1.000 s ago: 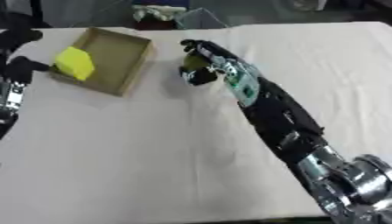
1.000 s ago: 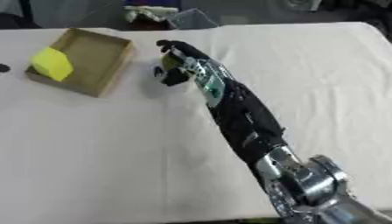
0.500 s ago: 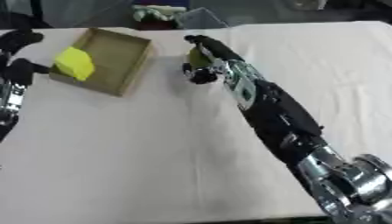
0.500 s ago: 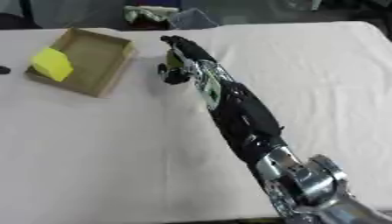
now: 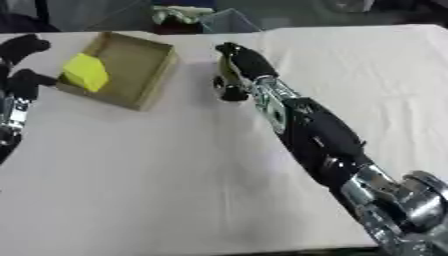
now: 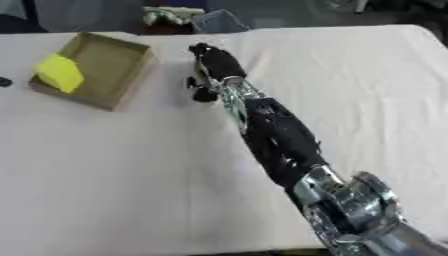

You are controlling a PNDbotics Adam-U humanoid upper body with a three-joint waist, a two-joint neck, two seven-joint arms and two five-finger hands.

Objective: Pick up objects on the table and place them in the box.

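A pale cloth-covered table (image 5: 175, 190) fills the view, with a dark, cluttered floor beyond its far edge.

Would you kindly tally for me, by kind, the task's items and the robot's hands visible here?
Cardboard box: 1
Yellow block inside the box: 1
Yellowish object in the right hand's curled fingers: 1
Robot hands: 2, right hand and left hand
Total: 5

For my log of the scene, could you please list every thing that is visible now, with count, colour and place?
box: one, brown cardboard, far left of the table.
yellow object: one, yellow, inside the box at its left side.
small object: one, yellowish, mostly hidden under the right hand.
table: one, white cloth cover.
clutter: pale and bluish things beyond the far edge, unclear.
left hand: one, black, left edge beside the box.
right hand: one, black, fingers curled round the small object.
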